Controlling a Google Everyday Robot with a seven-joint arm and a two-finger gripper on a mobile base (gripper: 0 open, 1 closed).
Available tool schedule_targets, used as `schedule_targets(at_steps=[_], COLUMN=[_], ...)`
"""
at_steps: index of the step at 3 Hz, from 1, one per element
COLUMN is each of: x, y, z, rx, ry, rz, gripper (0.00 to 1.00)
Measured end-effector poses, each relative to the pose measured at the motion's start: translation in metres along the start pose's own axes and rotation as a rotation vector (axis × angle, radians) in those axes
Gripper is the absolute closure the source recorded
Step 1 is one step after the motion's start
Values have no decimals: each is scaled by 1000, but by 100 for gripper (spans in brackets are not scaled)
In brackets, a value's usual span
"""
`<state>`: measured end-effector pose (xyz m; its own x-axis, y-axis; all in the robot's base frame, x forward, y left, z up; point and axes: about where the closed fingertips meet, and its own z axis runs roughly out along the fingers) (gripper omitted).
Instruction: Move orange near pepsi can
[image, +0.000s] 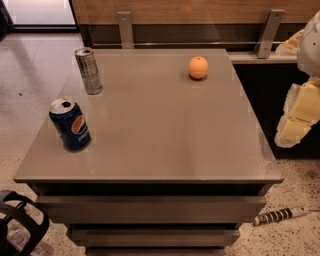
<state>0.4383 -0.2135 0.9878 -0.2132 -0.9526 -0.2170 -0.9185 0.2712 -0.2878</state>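
The orange (198, 67) sits on the grey table (160, 130) near its far right corner. The pepsi can (70, 124), dark blue with a round red-white-blue logo and a silver top, stands upright near the table's left edge, toward the front. My gripper (298, 119), pale yellow and white, hangs off the table's right side, past its edge. It is well to the right of the orange and nearer the camera, and it holds nothing that I can see.
A taller, slimmer silver-grey can (89, 70) stands upright at the table's far left, behind the pepsi can. A wooden wall with metal brackets (125, 29) runs behind the table. A striped cable (280, 215) lies on the floor at the front right.
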Motion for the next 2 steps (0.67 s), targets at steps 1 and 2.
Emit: schedule_targets(at_steps=[1, 2], x=[1, 4], y=[-7, -33], z=[0, 7], rx=[14, 52], ry=[-8, -60], rz=[11, 42], gripper=[0, 0])
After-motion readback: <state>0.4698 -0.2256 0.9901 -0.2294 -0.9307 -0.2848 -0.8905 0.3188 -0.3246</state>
